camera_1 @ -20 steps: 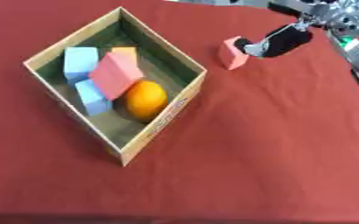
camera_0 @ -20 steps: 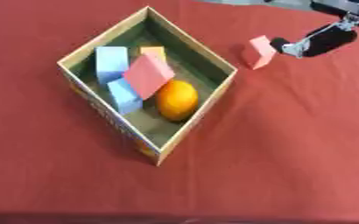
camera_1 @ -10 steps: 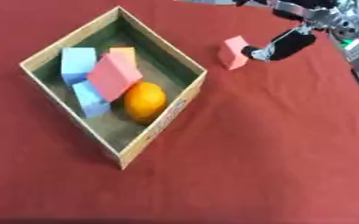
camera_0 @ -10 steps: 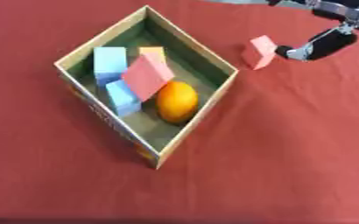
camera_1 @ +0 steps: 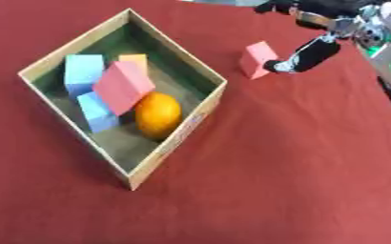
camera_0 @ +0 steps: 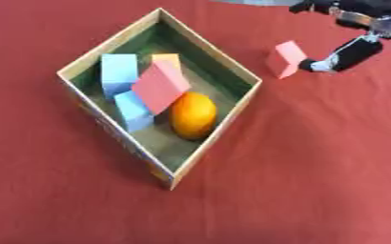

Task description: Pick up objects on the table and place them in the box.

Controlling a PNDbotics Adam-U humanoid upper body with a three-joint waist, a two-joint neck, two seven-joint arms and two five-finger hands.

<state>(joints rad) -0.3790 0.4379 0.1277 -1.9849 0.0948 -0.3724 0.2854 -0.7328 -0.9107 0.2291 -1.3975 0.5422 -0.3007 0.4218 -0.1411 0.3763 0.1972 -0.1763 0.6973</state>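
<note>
Right hand fingertip near pink block beside box

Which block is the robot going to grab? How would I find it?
Find the cardboard box on the red table. Look past its right corner, toward the right hand. A pink block lies there by the fingers, the only block outside the box; the other pink one lies inside with the orange.

Two head eyes side by side, both looking down from above, fairly close, both seeing the same box, red table, far right hand, right eye shifted slightly
</note>
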